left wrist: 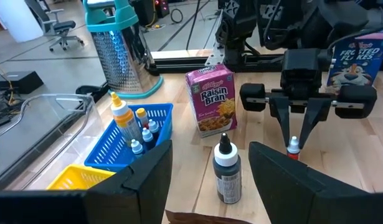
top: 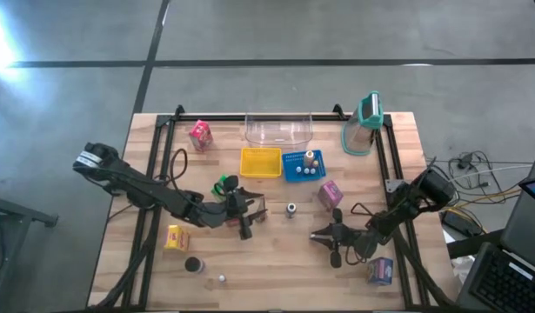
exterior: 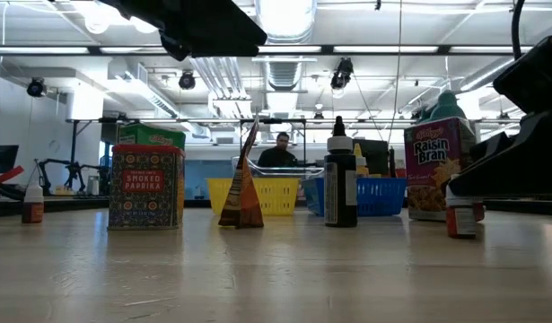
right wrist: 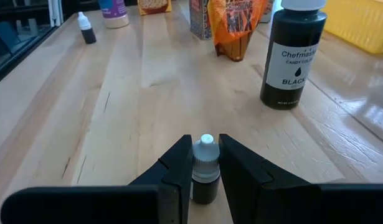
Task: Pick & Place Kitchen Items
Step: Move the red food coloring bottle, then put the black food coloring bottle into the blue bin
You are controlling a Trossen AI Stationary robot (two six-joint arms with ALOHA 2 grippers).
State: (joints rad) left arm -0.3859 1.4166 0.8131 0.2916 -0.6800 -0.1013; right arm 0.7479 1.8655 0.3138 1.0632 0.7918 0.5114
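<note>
My right gripper [right wrist: 205, 163] has small white-capped dropper bottle [right wrist: 205, 168] between parted fingertips, bottle upright on wooden table [right wrist: 116, 93], front right. Blue basket [top: 303, 165] lies beyond, toward back. Left gripper [top: 247, 213] parted, empty, mid-table.

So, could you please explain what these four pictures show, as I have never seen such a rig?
Two dark robot arms work at a wooden table. One camera looks down from above, one looks level across the tabletop, and one sits on each wrist. Small cartons, such as the Raisin Bran carton, a black bottle, a yellow basket and a blue basket stand there. The right gripper is partly open around a small dropper bottle; the left gripper waits near the table's middle.
</note>
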